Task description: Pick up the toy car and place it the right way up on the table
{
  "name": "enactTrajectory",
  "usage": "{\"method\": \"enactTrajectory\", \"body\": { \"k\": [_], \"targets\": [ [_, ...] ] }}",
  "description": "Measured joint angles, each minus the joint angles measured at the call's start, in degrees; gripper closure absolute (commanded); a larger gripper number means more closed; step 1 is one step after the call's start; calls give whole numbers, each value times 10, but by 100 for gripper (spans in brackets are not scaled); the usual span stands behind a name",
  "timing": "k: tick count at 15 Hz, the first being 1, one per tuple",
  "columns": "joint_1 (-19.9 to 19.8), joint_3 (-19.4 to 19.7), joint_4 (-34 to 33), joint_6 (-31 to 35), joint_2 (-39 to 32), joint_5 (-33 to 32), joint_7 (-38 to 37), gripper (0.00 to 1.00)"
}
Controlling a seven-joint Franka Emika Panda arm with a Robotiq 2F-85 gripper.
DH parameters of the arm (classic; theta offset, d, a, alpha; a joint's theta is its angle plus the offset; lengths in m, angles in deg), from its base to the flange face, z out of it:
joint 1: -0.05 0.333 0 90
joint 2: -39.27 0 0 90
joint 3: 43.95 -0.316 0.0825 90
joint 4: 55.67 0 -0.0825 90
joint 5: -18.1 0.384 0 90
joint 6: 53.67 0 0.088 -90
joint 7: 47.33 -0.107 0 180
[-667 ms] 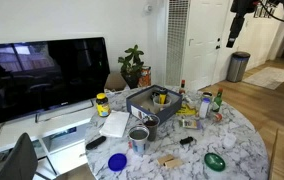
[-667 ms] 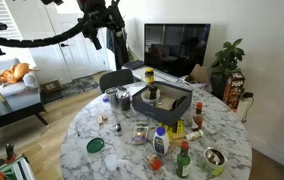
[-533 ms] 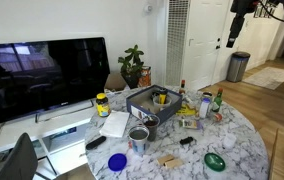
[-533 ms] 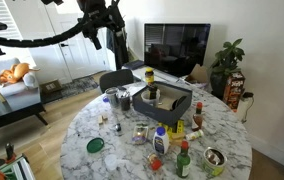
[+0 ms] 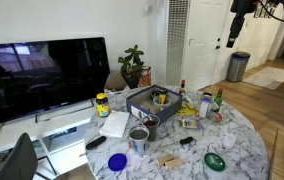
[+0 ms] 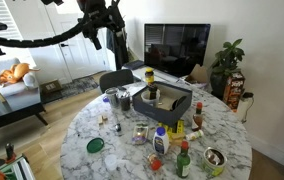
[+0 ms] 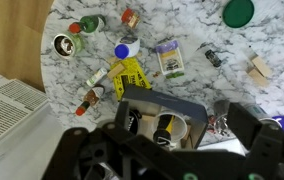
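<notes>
The toy car (image 5: 187, 141) is a small dark thing on the round marble-look table (image 5: 244, 140), between a wooden block (image 5: 167, 158) and a green lid (image 5: 214, 160). In the wrist view the car (image 7: 213, 57) is tiny, and I cannot tell which way up it lies. My gripper (image 7: 172, 150) hangs high above the table (image 7: 182, 25), off to the side of a dark grey box (image 7: 157, 112). Its fingers are spread wide with nothing between them. In both exterior views the gripper (image 6: 110, 40) (image 5: 236, 30) is far above the tabletop (image 6: 82, 125).
The grey box (image 5: 152, 100) (image 6: 164, 100) holds cups. Bottles, tins, a yellow packet (image 7: 130, 75), a blue lid (image 7: 123, 51) and the green lid (image 7: 238, 12) crowd the table. A TV (image 5: 42, 75) and a plant (image 5: 132, 65) stand behind it.
</notes>
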Motion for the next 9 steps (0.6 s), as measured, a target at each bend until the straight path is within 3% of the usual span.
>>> {"method": "enactTrajectory", "body": {
  "k": [5, 9],
  "targets": [
    [4, 0, 20, 26, -30, 35, -50, 0],
    [11, -2, 68, 135, -116, 113, -133, 0]
  ]
}}
